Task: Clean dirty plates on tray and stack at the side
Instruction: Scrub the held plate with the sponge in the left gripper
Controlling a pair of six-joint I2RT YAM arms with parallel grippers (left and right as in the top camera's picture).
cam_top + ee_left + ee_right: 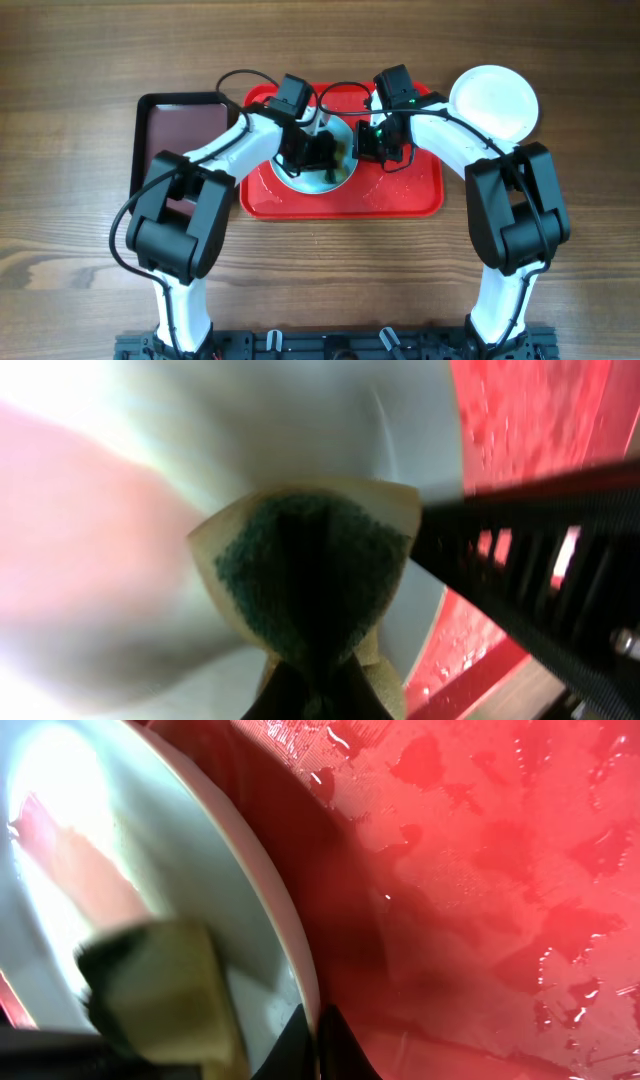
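Brown wood-grain desk (80, 60), seen from above; nothing of the room in view beyond it. Two trays on it: one red tray (410, 195), bright, with rounded corners and a raised rim, at mid-desk. One dark tray (185, 125), narrower, just beside the red tray on its left.

Two plates in view. One white plate (494, 100), round and shallow, off the red tray past its far right corner, flat on the wood and looking clean. One pale plate (318, 183) inside the red tray, left of its middle, mostly hidden from overhead by both arms.

One sponge (300, 570) — yellow body, dark green scouring face — folded and set over the inside of the pale plate; touching it or not, hard to tell.

Two arms, white and black, reaching in from the near edge and meeting over the red tray. Left hand (305, 698) pinched tight on the sponge, fingers closed at its fold. Right hand (318, 1045) at the pale plate's right rim, dark fingertips drawn together on that rim, gripping it.

Across the pale plate's inside a reddish streak — smear or reflection of the red tray, cannot tell. Floor of the red tray to the right of that plate wet, glossy with patches and droplets.
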